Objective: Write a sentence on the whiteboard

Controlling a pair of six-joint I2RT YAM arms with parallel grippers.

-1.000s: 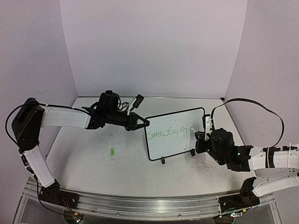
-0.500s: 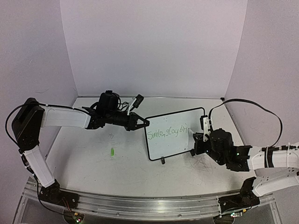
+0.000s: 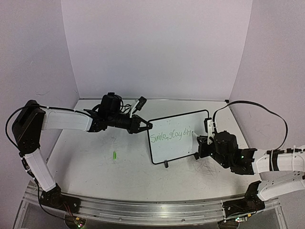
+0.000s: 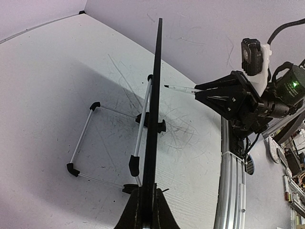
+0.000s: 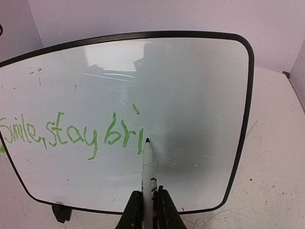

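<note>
The whiteboard [image 3: 178,143] stands upright on the table, black-framed. My left gripper [image 3: 147,126] is shut on its left edge, which runs edge-on through the left wrist view [image 4: 155,95] between the jaws [image 4: 147,210]. The sentence [image 3: 170,136] is green handwriting reading "Smile, stay bri" [image 5: 71,136]. My right gripper [image 5: 148,202] is shut on a white marker [image 5: 147,167]. The marker's dark tip sits at the board just right of the last green stroke. The right gripper [image 3: 202,141] is at the board's right side, and the marker also shows in the left wrist view [image 4: 180,88].
A small green marker cap [image 3: 115,155] lies on the table left of the board. The board's wire stand [image 4: 114,143] with black feet spreads out behind it. Faint scribbles mark the tabletop. An aluminium rail [image 3: 143,205] runs along the near edge.
My right gripper moved slightly left with the marker, and the green writing shows no new strokes. The left arm and the board have not moved.
</note>
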